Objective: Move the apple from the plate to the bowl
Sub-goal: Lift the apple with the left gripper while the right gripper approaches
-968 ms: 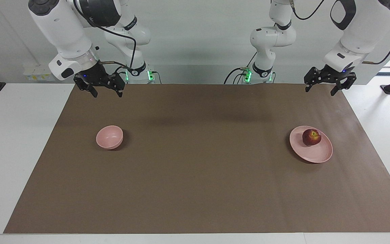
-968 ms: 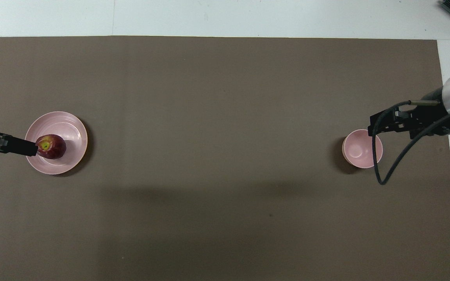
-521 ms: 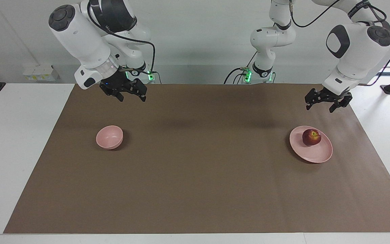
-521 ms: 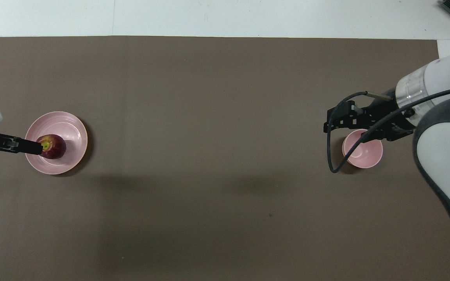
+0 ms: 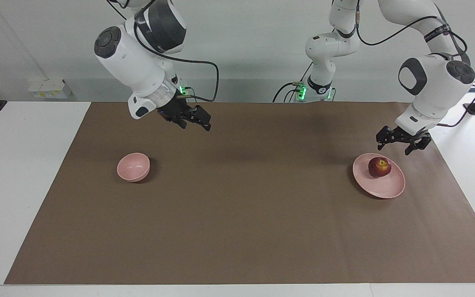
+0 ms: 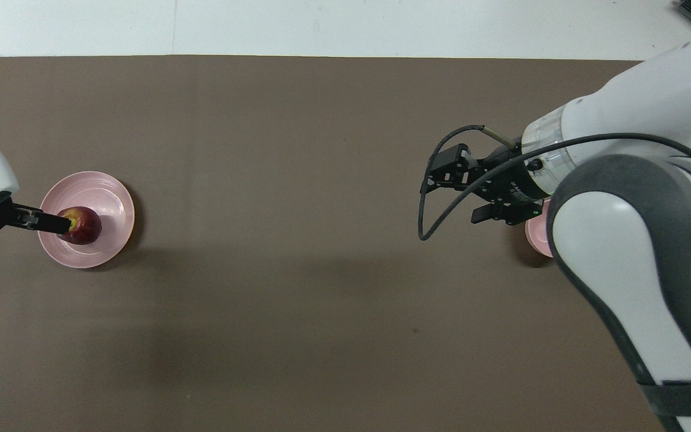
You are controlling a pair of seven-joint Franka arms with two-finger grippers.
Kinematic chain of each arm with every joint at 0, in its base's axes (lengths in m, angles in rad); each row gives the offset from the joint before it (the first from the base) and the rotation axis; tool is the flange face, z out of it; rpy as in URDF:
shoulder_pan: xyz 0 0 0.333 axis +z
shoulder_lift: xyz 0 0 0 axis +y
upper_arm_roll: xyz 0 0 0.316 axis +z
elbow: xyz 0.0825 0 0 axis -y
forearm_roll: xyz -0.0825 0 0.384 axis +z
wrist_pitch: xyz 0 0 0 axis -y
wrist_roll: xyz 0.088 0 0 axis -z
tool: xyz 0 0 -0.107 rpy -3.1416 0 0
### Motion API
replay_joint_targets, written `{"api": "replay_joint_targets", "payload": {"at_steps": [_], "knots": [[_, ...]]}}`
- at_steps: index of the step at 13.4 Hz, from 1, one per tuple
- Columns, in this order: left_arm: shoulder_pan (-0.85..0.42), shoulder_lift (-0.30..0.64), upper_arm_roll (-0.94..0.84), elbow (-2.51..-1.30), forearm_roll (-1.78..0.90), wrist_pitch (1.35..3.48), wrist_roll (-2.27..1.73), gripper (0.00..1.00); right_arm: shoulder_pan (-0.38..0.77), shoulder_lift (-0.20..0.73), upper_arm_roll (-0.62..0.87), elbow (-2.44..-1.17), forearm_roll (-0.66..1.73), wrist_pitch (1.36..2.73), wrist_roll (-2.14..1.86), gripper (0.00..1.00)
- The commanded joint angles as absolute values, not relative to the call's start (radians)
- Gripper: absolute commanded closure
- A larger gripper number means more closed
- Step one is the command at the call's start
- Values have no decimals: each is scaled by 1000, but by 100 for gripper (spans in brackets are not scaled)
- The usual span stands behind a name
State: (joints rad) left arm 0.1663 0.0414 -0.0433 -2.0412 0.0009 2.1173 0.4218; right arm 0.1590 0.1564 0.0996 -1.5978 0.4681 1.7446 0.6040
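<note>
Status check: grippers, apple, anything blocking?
Left gripper open, hovering above the apple, not touching. Right gripper open, empty, raised over bare mat. Apple on plate; bowl empty. Nothing in the way.

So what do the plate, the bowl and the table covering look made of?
Plate and bowl: matte pale pink, evenly coloured with soft highlights, probably plastic or melamine, though glazed ceramic is possible. Table covering: flat matte brown sheet with straight-cut edges and faint creases, likely paper or thin card.
</note>
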Motion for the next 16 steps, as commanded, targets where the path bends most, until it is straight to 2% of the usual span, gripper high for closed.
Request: {"api": "replay_joint_targets", "payload": {"at_steps": [1,4,11,12,13,14,16], "knots": [[178,55,-52,-2104,-12,2218,440,0,164,202,101,-1606,639,1785,670,0],[179,89,-52,-2160,-15,2377,436,0,215,213,101,-1617,718,1893,828,0],[181,104,-52,-2229,-15,2438,410,0,297,221,101,-1634,744,1974,1017,0],[183,113,-52,-2215,-15,2439,400,21,307,221,101,-1640,744,2000,1037,0],[181,117,-52,-2203,-15,2433,402,72,334,233,101,-1640,744,2031,1063,0],[173,124,-52,-2186,-15,2433,399,98,353,244,101,-1640,744,2070,1080,0],[176,120,-52,-2155,-15,2436,368,100,385,264,101,-1640,744,2135,1121,0]]}}
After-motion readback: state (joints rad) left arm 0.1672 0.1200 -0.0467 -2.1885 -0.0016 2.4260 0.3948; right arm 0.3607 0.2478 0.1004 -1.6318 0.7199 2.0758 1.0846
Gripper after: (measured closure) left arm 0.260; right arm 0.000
